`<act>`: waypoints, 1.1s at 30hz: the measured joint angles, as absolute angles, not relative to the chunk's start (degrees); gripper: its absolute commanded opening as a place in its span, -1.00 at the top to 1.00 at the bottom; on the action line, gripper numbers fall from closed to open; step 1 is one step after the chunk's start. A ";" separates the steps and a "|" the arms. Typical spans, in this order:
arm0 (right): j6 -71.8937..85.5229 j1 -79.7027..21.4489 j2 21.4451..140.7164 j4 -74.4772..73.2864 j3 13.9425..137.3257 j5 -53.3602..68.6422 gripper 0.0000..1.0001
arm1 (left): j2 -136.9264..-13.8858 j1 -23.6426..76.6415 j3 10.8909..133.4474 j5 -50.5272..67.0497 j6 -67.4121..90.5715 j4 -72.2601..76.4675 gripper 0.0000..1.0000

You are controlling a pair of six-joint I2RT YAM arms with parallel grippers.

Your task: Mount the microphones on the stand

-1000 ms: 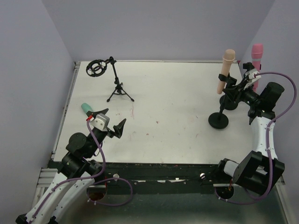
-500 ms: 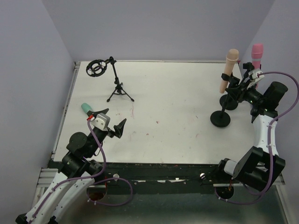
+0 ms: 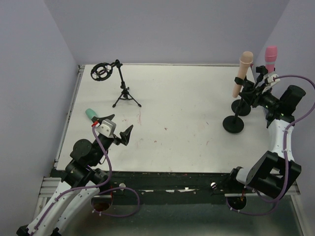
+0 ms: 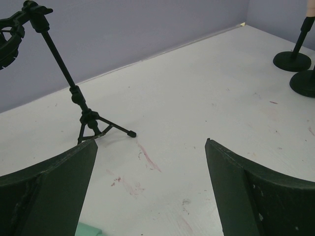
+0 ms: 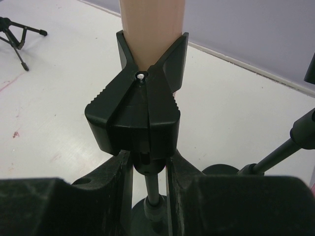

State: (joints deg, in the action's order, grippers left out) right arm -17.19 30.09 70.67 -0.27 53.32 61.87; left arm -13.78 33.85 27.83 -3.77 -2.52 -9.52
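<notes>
Left gripper (image 4: 150, 142) wide open, a dark finger (image 4: 47, 189) low on each side and bare white worktop (image 4: 197, 88) between them. Black tripod stand (image 4: 74, 93) is upright toward the far edge, legs on the surface, its ring mount (image 4: 9, 44) cropped at the frame's left. Two round stand bases (image 4: 292, 60) sit close together near the far right corner, one partly cut off. I see a peach bit (image 4: 308, 22) above them, probably a microphone end. Teal sliver (image 4: 88, 229) lies by the left finger. Faint pink smears (image 4: 147, 160) run mid-worktop.
</notes>
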 measured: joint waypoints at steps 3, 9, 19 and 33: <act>-18.20 30.17 70.54 -1.10 53.12 62.28 0.32 | -13.78 33.82 27.83 -3.62 -2.52 -9.52 -0.98; -19.55 30.30 68.66 -3.14 52.27 62.72 0.03 | -13.78 33.82 27.83 -3.44 -2.48 -9.54 -0.98; -19.03 30.61 66.13 -4.62 52.10 61.32 -0.67 | -13.76 33.82 27.83 -3.18 -2.22 -9.54 -0.97; -19.33 32.80 62.39 -12.05 55.66 52.66 -0.95 | -13.15 33.82 27.83 -2.94 -2.09 -9.54 -0.98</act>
State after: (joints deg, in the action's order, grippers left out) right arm -19.33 32.80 62.39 -12.05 55.66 52.66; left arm -13.15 33.82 27.83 -2.94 -2.09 -9.54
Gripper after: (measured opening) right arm 0.970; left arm 0.987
